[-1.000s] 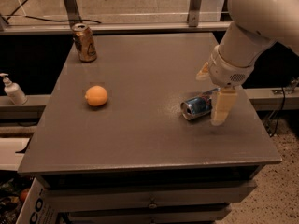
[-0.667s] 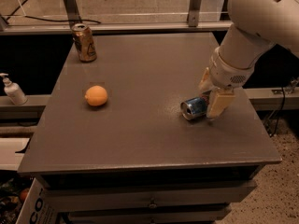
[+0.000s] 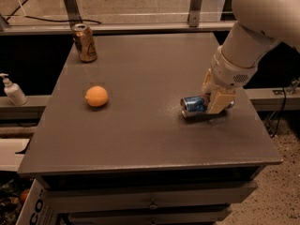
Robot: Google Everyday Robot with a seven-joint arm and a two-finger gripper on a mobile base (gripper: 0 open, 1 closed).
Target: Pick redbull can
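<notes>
The redbull can lies on its side on the right part of the grey table, with its silver top facing left. My gripper reaches down from the white arm at the upper right. Its two cream fingers sit on either side of the can's right end and press against it. The can still rests on the table.
An orange fruit lies on the left part of the table. A gold-brown can stands upright at the back left corner. A white pump bottle stands off the table to the left. Metal posts and a rail run along the back edge.
The gripper has come down over the can's right end and its fingers have closed in from a wide spread onto the can. The can has turned, its right end swinging toward the front.
</notes>
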